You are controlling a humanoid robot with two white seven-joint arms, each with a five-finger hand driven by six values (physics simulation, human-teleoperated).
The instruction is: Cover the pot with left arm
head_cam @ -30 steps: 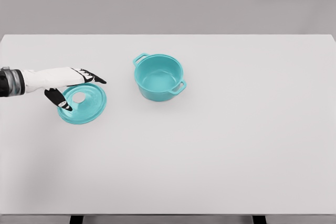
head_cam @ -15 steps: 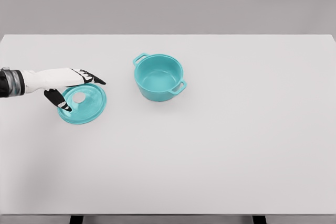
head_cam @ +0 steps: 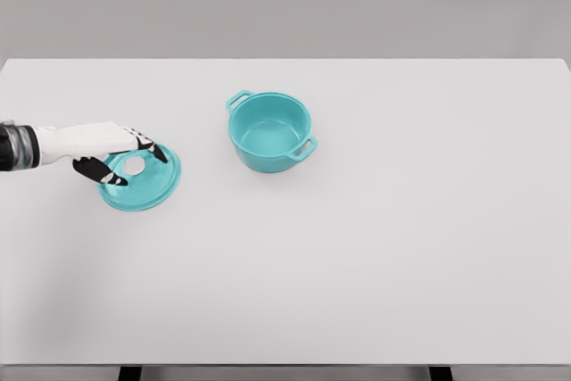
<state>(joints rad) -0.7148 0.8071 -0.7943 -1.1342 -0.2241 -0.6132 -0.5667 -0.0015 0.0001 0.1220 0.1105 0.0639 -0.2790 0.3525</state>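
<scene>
Left hand (head_cam: 114, 156) reaching in from the left edge, over the rear left part of the lid (head_cam: 140, 178); black-tipped fingers (head_cam: 157, 153) curled around the pale knob (head_cam: 134, 166) at the lid's centre, thumb in front of it and the others behind, but cannot tell whether actually clamped on it. No right hand in view.

White table (head_cam: 375, 256), wide and flat, filling most of the view; plain grey wall (head_cam: 285, 2) behind; two dark legs just showing at the bottom edge.

One teal lid, one teal pot (head_cam: 269, 131). Lid lying flat on the table at the left, knob up, well apart from the pot. Pot standing upright and open, left of the table's middle and towards the back, interior bare. Two small loop handles on the pot, one at the rear left, one at the front right; line through them running diagonally across the table.
</scene>
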